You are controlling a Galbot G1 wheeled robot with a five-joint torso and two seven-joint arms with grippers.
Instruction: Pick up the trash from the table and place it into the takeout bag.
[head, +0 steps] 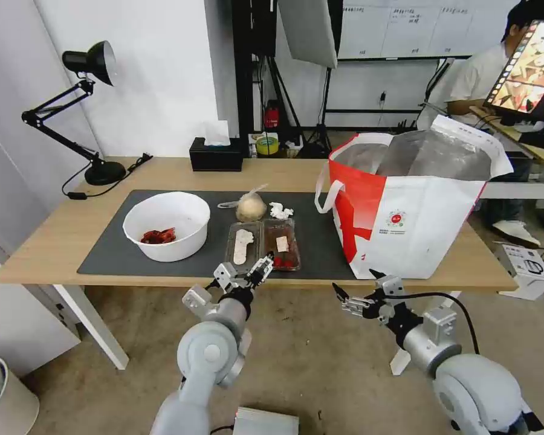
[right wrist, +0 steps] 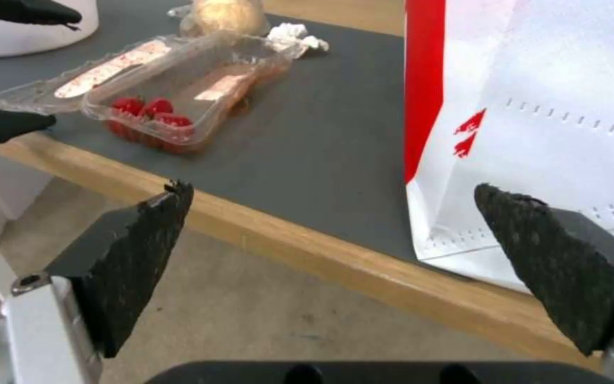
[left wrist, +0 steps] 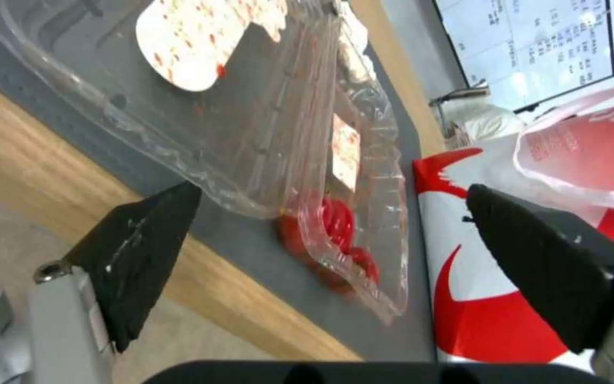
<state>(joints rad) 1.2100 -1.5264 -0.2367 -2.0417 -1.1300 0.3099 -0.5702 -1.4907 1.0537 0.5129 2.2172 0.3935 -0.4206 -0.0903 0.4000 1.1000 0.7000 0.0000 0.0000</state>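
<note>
Left gripper (head: 248, 273): fingers spread wide and holding nothing, at the bench's near edge, just short of the clear food box (head: 263, 243).
Right gripper (head: 359, 286): fingers apart and empty, below the near edge, in front of the takeout bag (head: 405, 211).
Food box: lies open on the dark mat (head: 112, 244), both halves flat; red pieces sit in the near corner of the right half.
Bowl (head: 166, 225): white, to the left of the box on the mat, red scraps inside.
Knotted bag (head: 250, 206): behind the box, with the crumpled tissue (head: 279, 211) just beside it on the right.
Takeout bag: stands open on the bench's right end, foil lining showing, one loop handle hanging on its left face.
Around: black tissue box (head: 215, 155) and a desk lamp (head: 81, 109) at the back edge, well apart from the trash.
Left wrist view: the box's rim (left wrist: 336, 266) lies between the two fingertips (left wrist: 151, 234).
Right wrist view: the bag's bottom corner (right wrist: 449, 240) overhangs the mat toward the wooden edge (right wrist: 307, 250).
</note>
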